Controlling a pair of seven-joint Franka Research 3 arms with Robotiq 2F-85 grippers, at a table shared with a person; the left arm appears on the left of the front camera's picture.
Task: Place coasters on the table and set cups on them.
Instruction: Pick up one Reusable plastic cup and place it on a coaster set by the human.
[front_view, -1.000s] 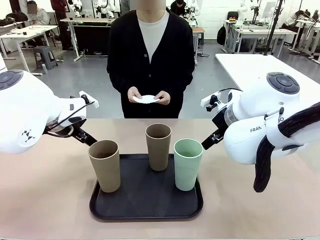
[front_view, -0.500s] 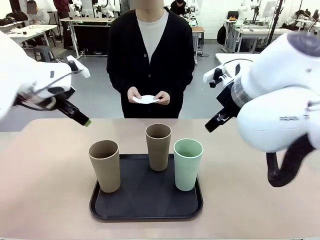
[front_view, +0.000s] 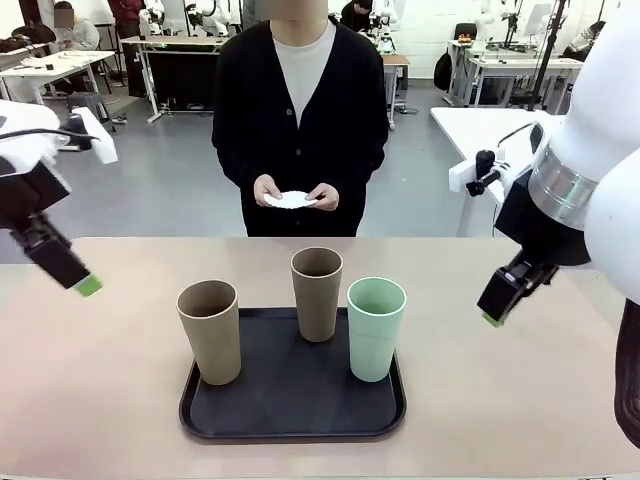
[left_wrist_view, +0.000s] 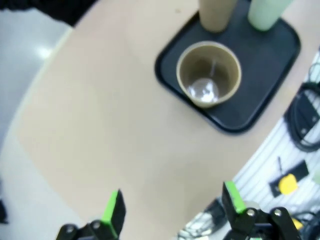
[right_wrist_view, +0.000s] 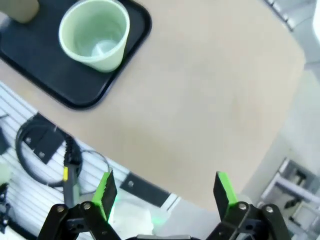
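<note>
Three cups stand upright on a black tray (front_view: 290, 420): a tan one (front_view: 211, 331) at the left, a second tan one (front_view: 317, 293) behind, and a mint green one (front_view: 376, 328) at the right. The person across the table (front_view: 90, 400) holds white coasters (front_view: 292, 199) in both hands at waist height. My left gripper (front_view: 82, 280) hangs open above the table's left end, well left of the tray. Off to the tray's right, my right gripper (front_view: 495, 313) is open above the table. In the left wrist view the tan cup (left_wrist_view: 208, 74) is seen from above; the right wrist view shows the mint cup (right_wrist_view: 94, 34).
A white-topped table (front_view: 500, 130) stands at the back right behind my right arm. Bare beige tabletop lies on both sides of the tray and in front of the person. Cables and the table's near edge (right_wrist_view: 55, 150) appear in the wrist views.
Both arms have swung outward and up: the left gripper toward the left edge, the right gripper out to the right. The person, coasters and cups have stayed put.
</note>
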